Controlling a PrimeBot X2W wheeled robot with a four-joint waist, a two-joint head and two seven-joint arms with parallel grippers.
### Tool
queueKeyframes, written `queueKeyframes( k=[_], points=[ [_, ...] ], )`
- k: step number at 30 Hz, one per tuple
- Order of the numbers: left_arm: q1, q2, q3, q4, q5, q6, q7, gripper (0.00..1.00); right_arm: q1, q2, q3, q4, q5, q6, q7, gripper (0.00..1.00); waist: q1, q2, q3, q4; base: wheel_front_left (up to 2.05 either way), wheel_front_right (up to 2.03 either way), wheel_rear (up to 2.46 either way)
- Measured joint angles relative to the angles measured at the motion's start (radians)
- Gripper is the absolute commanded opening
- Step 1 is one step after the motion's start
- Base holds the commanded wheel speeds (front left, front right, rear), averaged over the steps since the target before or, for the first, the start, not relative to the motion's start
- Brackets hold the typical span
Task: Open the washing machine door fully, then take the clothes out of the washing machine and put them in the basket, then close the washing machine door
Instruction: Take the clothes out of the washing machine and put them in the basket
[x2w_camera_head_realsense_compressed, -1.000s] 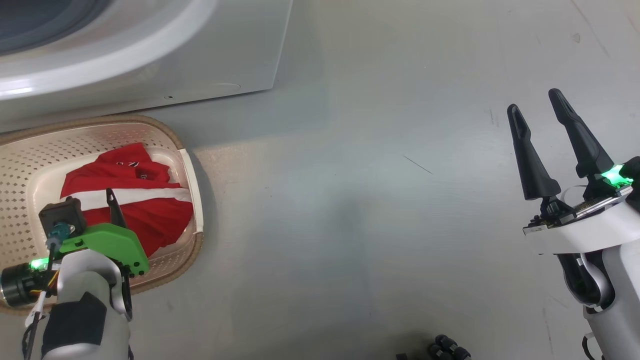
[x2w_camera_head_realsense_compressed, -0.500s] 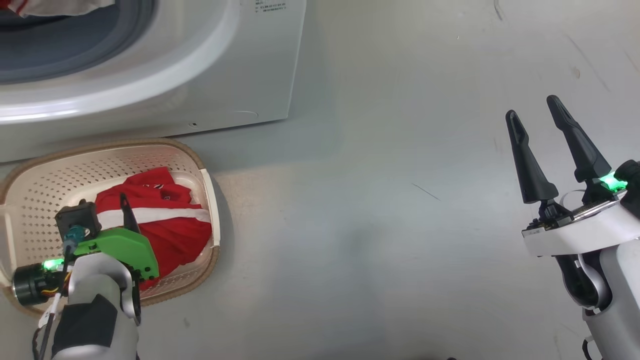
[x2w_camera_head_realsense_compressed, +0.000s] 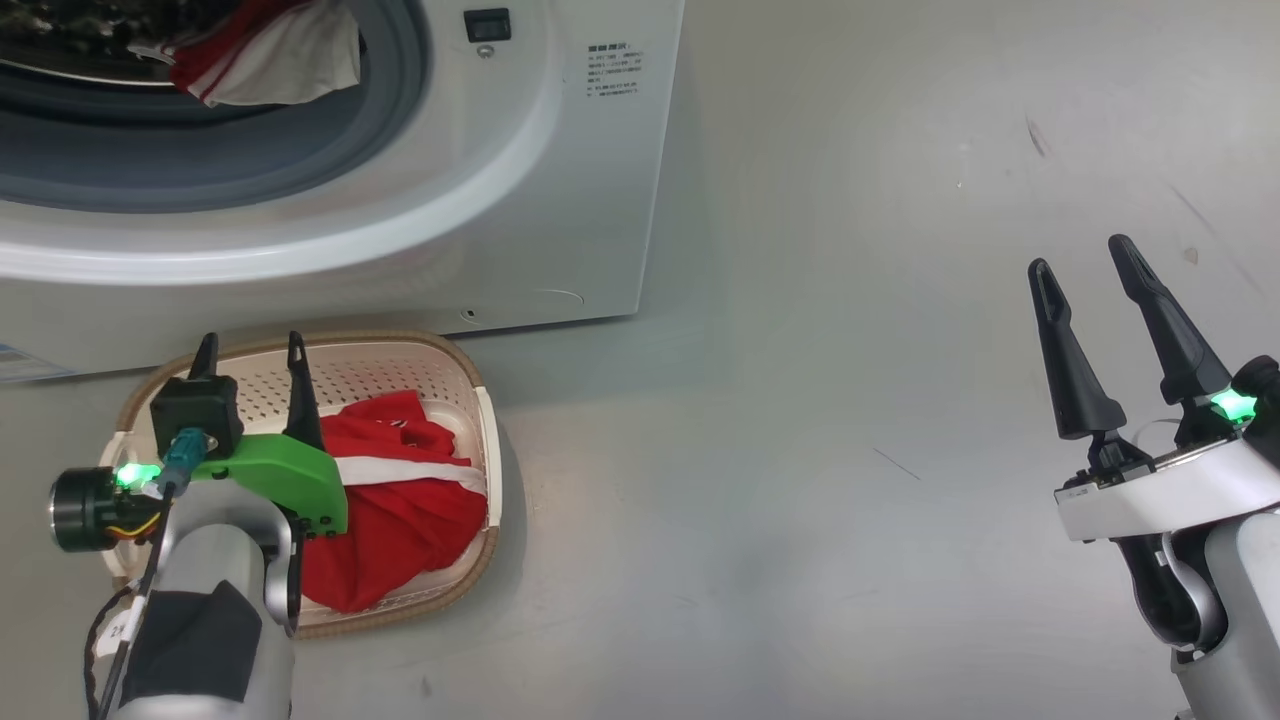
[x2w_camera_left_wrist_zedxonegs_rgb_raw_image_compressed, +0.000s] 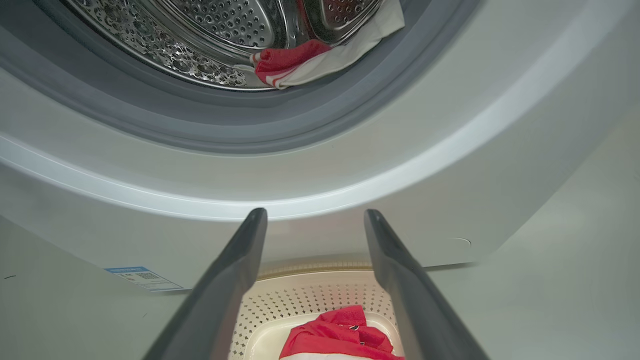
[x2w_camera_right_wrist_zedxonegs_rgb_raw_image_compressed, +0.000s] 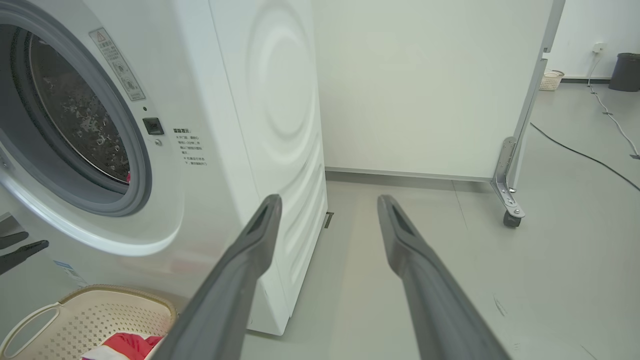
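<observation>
The washing machine (x2w_camera_head_realsense_compressed: 560, 200) stands with its drum open; its door is out of view. A red and white piece of the clothes (x2w_camera_head_realsense_compressed: 270, 60) lies at the drum's lip, and the left wrist view shows it (x2w_camera_left_wrist_zedxonegs_rgb_raw_image_compressed: 300, 60) just inside the grey seal. The basket (x2w_camera_head_realsense_compressed: 380, 370) sits on the floor in front of the machine with a red, white-striped garment (x2w_camera_head_realsense_compressed: 400, 510) in it. My left gripper (x2w_camera_head_realsense_compressed: 250, 350) hovers open and empty over the basket's far rim, pointing at the machine front (x2w_camera_left_wrist_zedxonegs_rgb_raw_image_compressed: 315, 215). My right gripper (x2w_camera_head_realsense_compressed: 1080, 255) is open and empty off to the right over bare floor.
Grey floor spreads to the right of the machine. In the right wrist view a white partition on a caster (x2w_camera_right_wrist_zedxonegs_rgb_raw_image_compressed: 510, 220) stands behind the machine's side, and a cable (x2w_camera_right_wrist_zedxonegs_rgb_raw_image_compressed: 585, 155) runs across the floor at the far right. A blue label (x2w_camera_left_wrist_zedxonegs_rgb_raw_image_compressed: 145, 277) sits low on the machine front.
The head camera has tilted up, bringing the drum opening and the clothes in it into view. My left gripper has risen from over the garment to the basket's far rim.
</observation>
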Motion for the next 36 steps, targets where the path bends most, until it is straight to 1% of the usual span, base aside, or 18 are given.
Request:
queueKeyframes(
  k=[11,15,19,27,36],
  points=[
    [0.088,0.000,-0.055,-0.141,0.001,-0.042,0.000,1.00,0.045,0.023,-0.006,0.012,-0.016,0.000,0.000,1.00,0.0000,0.0000,-0.108,0.051,0.00,0.00,0.00],
    [0.119,0.000,-0.079,-0.203,-0.032,-0.060,0.000,1.00,0.067,0.029,-0.017,0.016,-0.021,0.000,0.000,1.00,0.0000,0.0000,-0.142,0.061,0.00,0.00,0.00],
    [0.145,0.000,-0.096,-0.269,-0.065,-0.061,-0.003,1.00,0.090,0.032,-0.026,0.017,-0.025,0.000,0.000,1.00,0.0000,0.0000,-0.170,0.070,0.00,0.00,0.00],
    [0.224,0.001,-0.122,-0.380,-0.083,-0.058,-0.003,1.00,0.107,0.047,-0.028,0.015,-0.034,0.000,0.000,1.00,0.0000,0.0000,-0.201,0.077,0.00,0.00,0.00],
    [0.293,0.002,-0.161,-0.479,-0.086,-0.017,-0.003,1.00,0.123,0.057,-0.035,0.009,-0.035,0.000,0.000,1.00,0.0001,0.0000,-0.212,0.073,0.00,0.00,0.00]
  ],
)
